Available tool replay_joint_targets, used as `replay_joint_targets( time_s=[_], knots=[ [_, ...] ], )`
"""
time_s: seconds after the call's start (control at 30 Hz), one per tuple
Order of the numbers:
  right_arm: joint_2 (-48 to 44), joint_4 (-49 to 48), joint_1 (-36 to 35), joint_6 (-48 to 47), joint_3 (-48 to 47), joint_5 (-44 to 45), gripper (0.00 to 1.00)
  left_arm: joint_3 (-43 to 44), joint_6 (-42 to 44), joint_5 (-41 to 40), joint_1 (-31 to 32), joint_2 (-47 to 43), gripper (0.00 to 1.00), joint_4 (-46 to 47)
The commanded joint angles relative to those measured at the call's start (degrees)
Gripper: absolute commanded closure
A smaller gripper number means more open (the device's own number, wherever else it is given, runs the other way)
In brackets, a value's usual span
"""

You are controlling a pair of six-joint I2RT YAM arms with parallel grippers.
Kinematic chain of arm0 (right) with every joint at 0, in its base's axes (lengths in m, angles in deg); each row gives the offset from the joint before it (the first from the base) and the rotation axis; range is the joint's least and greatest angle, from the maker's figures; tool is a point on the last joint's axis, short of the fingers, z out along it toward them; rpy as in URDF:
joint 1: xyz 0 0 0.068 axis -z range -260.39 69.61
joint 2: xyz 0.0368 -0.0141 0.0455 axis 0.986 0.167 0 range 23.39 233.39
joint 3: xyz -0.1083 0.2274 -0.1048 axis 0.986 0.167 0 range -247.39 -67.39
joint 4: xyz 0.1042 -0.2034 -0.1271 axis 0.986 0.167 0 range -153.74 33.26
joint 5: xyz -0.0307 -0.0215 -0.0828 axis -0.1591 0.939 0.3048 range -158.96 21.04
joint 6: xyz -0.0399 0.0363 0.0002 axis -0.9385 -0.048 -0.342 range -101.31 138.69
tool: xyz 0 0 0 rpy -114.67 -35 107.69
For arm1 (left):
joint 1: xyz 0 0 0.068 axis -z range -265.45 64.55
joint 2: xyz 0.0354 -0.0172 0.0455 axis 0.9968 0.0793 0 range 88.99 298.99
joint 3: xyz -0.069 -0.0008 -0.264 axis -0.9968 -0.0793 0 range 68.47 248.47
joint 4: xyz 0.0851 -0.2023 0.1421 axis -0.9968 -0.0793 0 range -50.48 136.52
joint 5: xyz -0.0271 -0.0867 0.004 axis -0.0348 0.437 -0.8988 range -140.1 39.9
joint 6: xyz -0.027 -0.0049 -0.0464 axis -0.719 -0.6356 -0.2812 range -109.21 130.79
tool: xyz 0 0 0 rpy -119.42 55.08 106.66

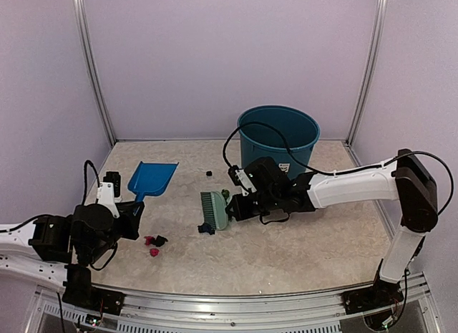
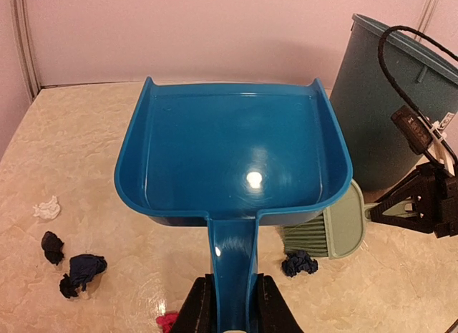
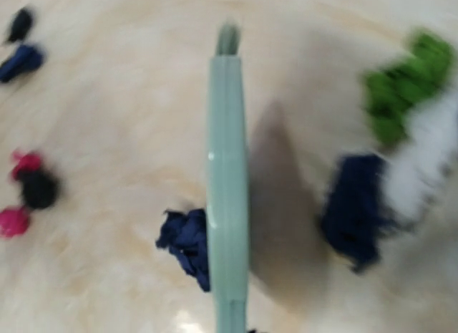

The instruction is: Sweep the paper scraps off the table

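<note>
My left gripper (image 2: 232, 297) is shut on the handle of the blue dustpan (image 2: 229, 154), which is held up over the table's left (image 1: 152, 179). My right gripper (image 1: 236, 206) is shut on the pale green hand brush (image 1: 214, 210), bristles down on the table (image 1: 300, 247). A dark navy scrap (image 3: 187, 241) touches the brush's left side (image 3: 227, 175). Pink and black scraps (image 1: 154, 241) lie left of the brush, toward the table's near side. Green (image 3: 408, 82), white (image 3: 422, 168) and navy (image 3: 354, 211) scraps lie blurred right of the brush. White (image 2: 47, 208), black (image 2: 51, 245) and navy (image 2: 84, 268) scraps lie left of the dustpan.
A teal bucket (image 1: 279, 136) stands at the back, right behind my right arm. A small black scrap (image 1: 209, 173) lies alone toward the back wall. Lilac walls enclose the table; a silver rail (image 1: 236, 304) edges its near side.
</note>
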Motion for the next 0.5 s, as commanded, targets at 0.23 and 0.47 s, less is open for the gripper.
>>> replay_joint_targets(
  time_s=[0.23, 0.47],
  knots=[
    [-2.0, -9.1, -0.2, -22.8, -3.3, 7.9, 1.0, 0.6, 0.2, 0.1, 1.5, 0.3, 0.85, 0.1],
    [1.9, -12.3, 2.4, -28.2, -7.0, 13.5, 1.0, 3.4, -1.9, 3.8, 2.7, 1.6, 0.85, -3.5]
  ],
)
